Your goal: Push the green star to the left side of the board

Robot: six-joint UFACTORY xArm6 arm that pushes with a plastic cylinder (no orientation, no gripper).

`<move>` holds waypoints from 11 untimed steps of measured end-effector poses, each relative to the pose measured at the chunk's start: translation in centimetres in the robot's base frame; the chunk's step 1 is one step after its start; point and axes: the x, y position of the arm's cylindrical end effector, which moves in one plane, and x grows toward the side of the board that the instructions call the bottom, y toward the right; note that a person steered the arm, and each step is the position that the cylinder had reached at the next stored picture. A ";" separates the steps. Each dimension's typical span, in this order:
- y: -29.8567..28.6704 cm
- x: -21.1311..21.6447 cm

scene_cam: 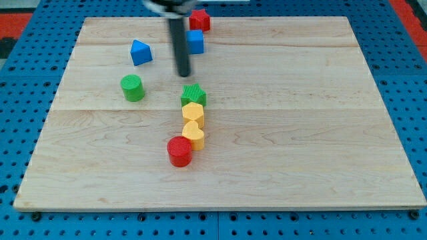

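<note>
The green star point(193, 95) lies near the board's middle, at the top of a short column of blocks. Below it, touching, sit a yellow hexagon point(193, 113), a second yellow block point(194, 135) and a red cylinder point(179, 151). My tip point(183, 75) is just above the green star and slightly to its left, a small gap away, not touching it. The dark rod rises from there to the view's top edge.
A green cylinder point(132, 88) stands left of the star. A blue triangular block point(140, 52) is at the upper left. A blue block point(195, 41) sits right behind the rod, and a red block point(199, 20) is at the board's top edge. The wooden board point(320, 133) lies on a blue pegboard.
</note>
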 end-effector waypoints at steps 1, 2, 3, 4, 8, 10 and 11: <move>0.1 3.4; -5.0 4.8; -9.4 6.1; -7.3 2.9; 2.0 10.2; -5.1 9.8; -1.2 6.9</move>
